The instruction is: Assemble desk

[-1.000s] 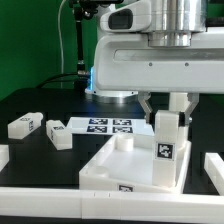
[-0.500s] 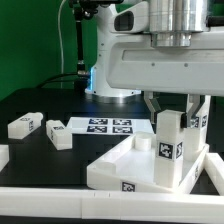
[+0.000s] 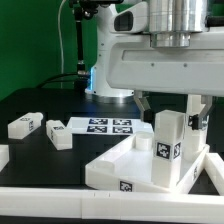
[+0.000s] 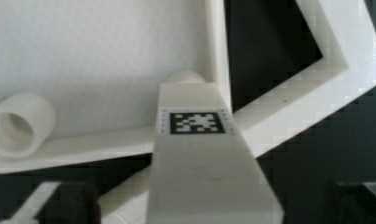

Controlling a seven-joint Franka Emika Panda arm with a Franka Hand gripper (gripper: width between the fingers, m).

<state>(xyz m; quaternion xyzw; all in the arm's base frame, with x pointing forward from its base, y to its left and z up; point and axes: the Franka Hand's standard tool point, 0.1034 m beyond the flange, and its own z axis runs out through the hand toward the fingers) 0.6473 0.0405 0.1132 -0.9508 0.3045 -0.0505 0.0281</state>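
Observation:
The white desk tabletop [image 3: 108, 166] lies rim up at the front of the table, a tag on its near edge. A white square leg [image 3: 168, 145] with a tag stands upright at its corner on the exterior view's right. My gripper [image 3: 169, 118] is above it, open around the leg's upper part, a dark finger on each side. In the wrist view the leg [image 4: 203, 150] runs down between the jaws of my gripper [image 4: 206, 214], its tagged end over the tabletop's [image 4: 96, 60] inside corner. A round socket [image 4: 20, 122] shows nearby.
Two loose legs [image 3: 25, 125] [image 3: 58, 136] lie at the exterior view's left; part of the white rail frame lies at the right edge. The marker board [image 3: 105, 126] lies behind the tabletop. A white rail [image 3: 60, 202] runs along the front. The robot's base [image 3: 112, 78] stands behind.
The gripper with the leg has moved slightly toward the exterior view's right. The tabletop has shifted right with it. The gripper has opened around the leg in the last half second.

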